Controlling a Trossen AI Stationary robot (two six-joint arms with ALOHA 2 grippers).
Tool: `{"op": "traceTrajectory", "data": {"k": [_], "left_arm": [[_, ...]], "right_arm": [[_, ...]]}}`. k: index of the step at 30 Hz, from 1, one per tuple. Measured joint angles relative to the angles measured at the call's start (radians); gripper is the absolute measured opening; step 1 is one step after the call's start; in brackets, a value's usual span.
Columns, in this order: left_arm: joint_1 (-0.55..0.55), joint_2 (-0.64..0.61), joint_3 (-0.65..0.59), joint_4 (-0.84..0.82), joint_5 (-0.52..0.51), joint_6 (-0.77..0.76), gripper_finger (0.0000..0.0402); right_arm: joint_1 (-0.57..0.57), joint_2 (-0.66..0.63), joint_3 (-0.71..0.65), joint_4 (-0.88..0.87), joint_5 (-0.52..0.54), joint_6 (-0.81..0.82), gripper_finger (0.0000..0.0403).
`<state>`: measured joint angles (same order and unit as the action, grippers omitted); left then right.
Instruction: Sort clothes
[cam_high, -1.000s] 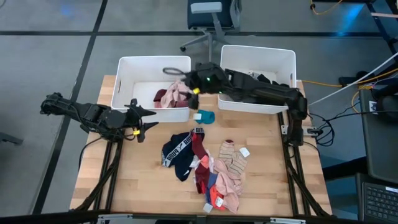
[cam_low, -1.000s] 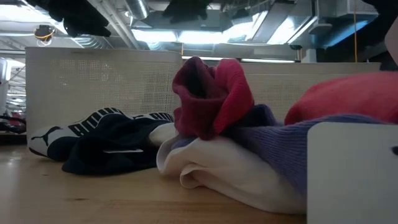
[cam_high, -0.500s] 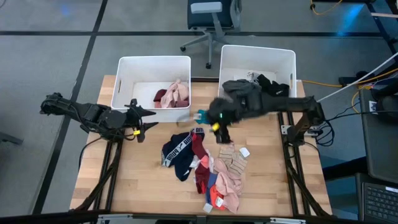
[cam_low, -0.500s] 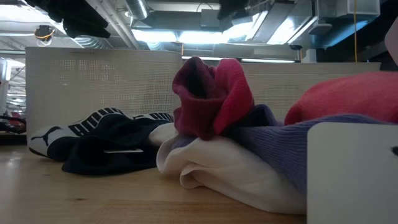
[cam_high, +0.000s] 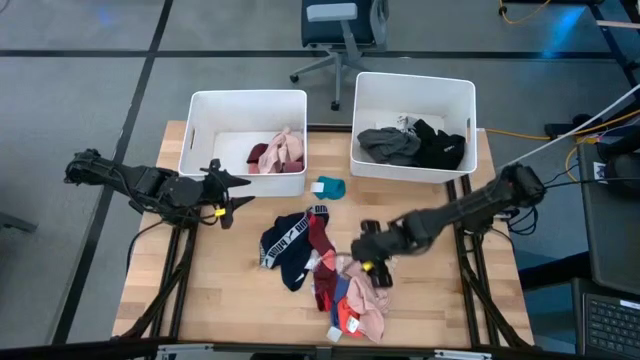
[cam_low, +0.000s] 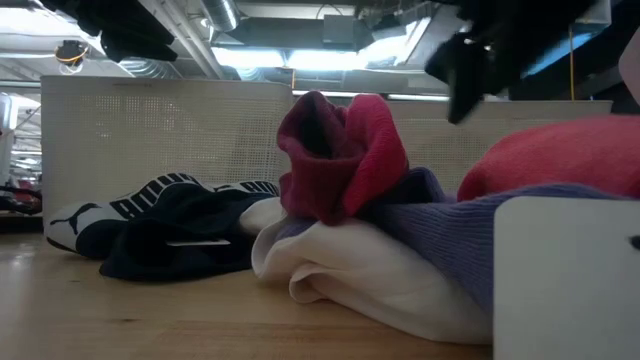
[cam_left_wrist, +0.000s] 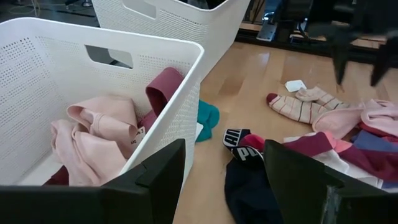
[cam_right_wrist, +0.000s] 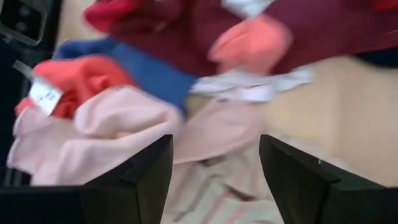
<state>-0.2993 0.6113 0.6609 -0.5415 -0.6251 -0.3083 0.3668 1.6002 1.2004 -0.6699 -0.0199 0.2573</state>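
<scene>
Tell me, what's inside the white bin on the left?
The left bin holds pink clothes with a maroon piece against its wall. Anything underneath them is covered, so it can't be seen.

Pink garments (cam_left_wrist: 93, 134) seen inside white perforated bin (cam_left_wrist: 168, 106); teal piece (cam_left_wrist: 207, 118) just beside it; striped socks (cam_left_wrist: 305, 106) on surface (cam_left_wrist: 261, 68).

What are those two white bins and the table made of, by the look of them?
The left white bin looks like matte moulded plastic: its walls are perforated with tiny holes and have a cut-out handle. The right white bin seems the same. The table appears to be pale wood, showing plank seams.
</scene>
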Motion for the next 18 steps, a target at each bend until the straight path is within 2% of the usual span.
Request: {"op": "traceTrajectory", "data": {"k": [3, 8, 12, 18], "left_arm": [[0.000, 0.000, 0.000, 0.000, 0.000, -0.012, 0.0208], [0.000, 0.000, 0.000, 0.000, 0.000, -0.029, 0.0208], [0.000, 0.000, 0.000, 0.000, 0.000, -0.029, 0.0208], [0.000, 0.000, 0.000, 0.000, 0.000, -0.028, 0.0208]], "right_arm": [[0.060, 0.003, -0.058, 0.098, 0.002, 0.052, 0.0238], [0.127, 0.005, -0.136, 0.271, 0.066, 0.079, 0.0238], [0.146, 0.006, -0.182, 0.358, 0.126, 0.079, 0.0238], [0.143, 0.007, -0.239, 0.460, 0.117, 0.078, 0.0238]]}}
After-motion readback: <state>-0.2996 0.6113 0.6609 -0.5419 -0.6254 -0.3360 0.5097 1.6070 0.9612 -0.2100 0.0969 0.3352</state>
